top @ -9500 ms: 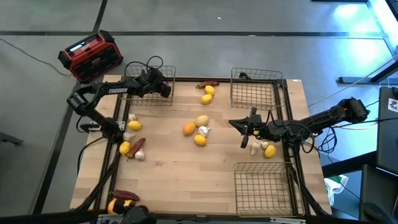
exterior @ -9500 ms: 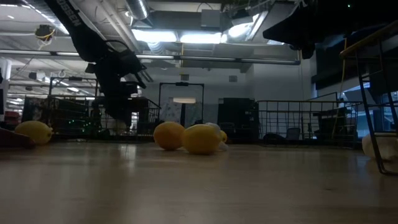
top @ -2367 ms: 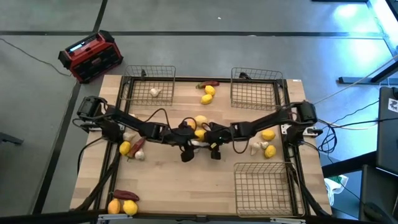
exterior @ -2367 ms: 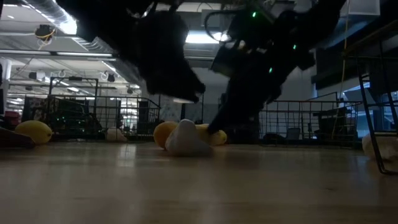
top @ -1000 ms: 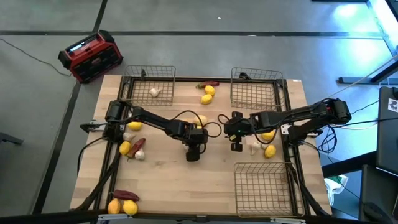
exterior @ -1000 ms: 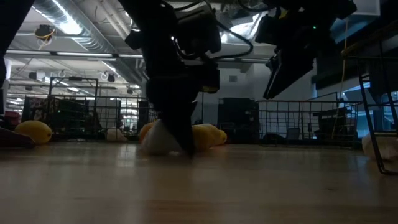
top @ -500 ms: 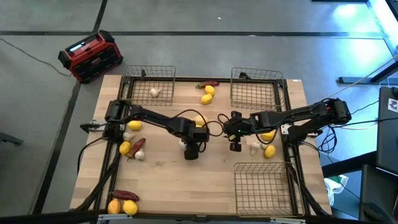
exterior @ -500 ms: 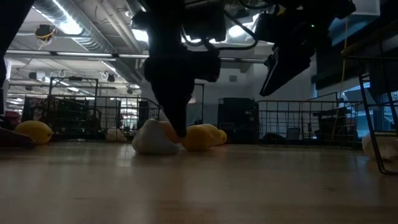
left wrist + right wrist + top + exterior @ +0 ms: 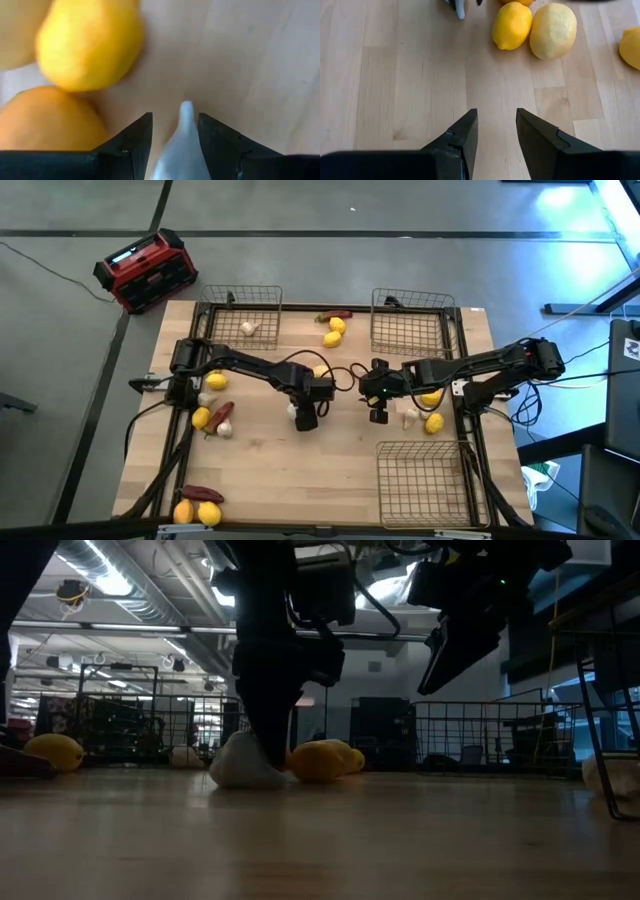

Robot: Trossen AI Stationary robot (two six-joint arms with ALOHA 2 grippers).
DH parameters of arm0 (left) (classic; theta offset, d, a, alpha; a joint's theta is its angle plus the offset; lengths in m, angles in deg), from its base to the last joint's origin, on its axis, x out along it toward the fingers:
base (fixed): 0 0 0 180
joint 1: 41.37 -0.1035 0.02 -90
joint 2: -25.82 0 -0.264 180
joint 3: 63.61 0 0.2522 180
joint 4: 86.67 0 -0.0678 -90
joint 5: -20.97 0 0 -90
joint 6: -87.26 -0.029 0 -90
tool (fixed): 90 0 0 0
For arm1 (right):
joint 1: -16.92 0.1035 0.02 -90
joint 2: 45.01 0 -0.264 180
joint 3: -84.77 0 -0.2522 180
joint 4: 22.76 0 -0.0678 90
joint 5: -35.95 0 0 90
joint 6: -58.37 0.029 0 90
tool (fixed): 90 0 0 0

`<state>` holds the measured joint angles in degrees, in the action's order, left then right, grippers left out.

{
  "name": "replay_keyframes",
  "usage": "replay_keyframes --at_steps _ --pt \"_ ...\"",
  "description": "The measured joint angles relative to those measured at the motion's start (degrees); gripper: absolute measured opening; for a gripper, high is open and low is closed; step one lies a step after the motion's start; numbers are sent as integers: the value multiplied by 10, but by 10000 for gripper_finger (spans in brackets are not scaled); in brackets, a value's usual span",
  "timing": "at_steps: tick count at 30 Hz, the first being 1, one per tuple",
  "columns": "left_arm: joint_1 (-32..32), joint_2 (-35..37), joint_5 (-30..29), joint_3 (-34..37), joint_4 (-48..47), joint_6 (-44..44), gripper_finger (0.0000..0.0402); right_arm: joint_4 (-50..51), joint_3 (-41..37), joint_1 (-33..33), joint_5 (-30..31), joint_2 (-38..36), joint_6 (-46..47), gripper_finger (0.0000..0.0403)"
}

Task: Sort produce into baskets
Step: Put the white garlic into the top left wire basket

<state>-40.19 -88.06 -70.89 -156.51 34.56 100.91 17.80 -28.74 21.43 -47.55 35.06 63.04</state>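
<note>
On the wooden table, three wire baskets stood near the edges with produce scattered between them. Our left gripper was down at mid-table, its jaws part open around a whitish bulb resting on the wood beside a yellow fruit and an orange fruit. Our right gripper hovered nearby, jaws part open and empty. We judged a straight lift best, clearing the neighbouring fruits before carrying the bulb to the far left basket, where another bulb already lay.
</note>
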Motion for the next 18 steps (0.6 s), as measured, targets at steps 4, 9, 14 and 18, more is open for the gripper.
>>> replay_keyframes --at_steps 4,9,14,18 --pt "7 0 8 1 21 -15 155 -2 0 0 4 0 0 134" --pt "11 -5 8 1 12 -19 155 -2 0 0 4 0 0 134" --pt "11 -34 10 0 -7 -34 155 -4 0 0 4 0 1 134" --pt "12 -45 12 -2 -9 -46 151 -10 -1 0 5 0 3 134"
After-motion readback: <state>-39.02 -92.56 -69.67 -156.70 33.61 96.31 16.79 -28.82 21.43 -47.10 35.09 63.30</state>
